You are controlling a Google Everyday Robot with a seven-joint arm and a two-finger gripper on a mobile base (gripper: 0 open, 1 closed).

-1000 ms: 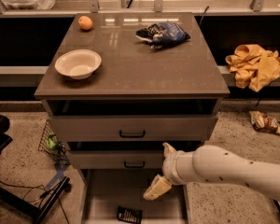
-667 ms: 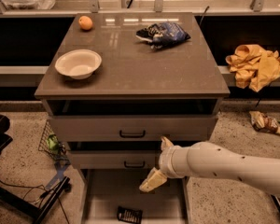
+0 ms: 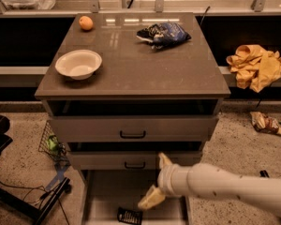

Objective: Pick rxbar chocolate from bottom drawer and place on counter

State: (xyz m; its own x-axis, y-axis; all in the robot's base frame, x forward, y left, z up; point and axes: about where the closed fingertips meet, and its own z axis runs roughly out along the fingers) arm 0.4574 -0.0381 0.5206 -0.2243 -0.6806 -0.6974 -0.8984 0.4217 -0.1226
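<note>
1. The single camera view looks down on a grey cabinet with three drawers, standing on a speckled floor.
2. The bench [image 3: 140,67], the cabinet's glossy brown-grey top, carries a white bowl [image 3: 78,63] near its left edge, an orange fruit [image 3: 86,23] at the far left corner, and a crumpled dark-blue chip bag [image 3: 164,33] towards the far right.
3. The top drawer [image 3: 178,128] and the middle drawer [image 3: 103,161] each show a black handle and are both pulled out a little.
4. The bottom drawer [image 3: 105,191] is pulled well out, showing its pale grey floor.
5. The rxbar chocolate [image 3: 129,215], a small black wrapper, lies flat on that floor near the drawer's front edge, at the bottom of the view.
6. A white arm [image 3: 234,187] reaches in from the lower right.
7. The gripper [image 3: 154,181] hangs over the open bottom drawer, above and just right of the bar and not touching it.
8. Its pale fingers [image 3: 151,198] are spread apart, one pointing up towards the middle drawer and one down-left towards the bar, with nothing between them.
9. A yellow cloth [image 3: 256,65] lies on a ledge to the right of the cabinet.
</note>
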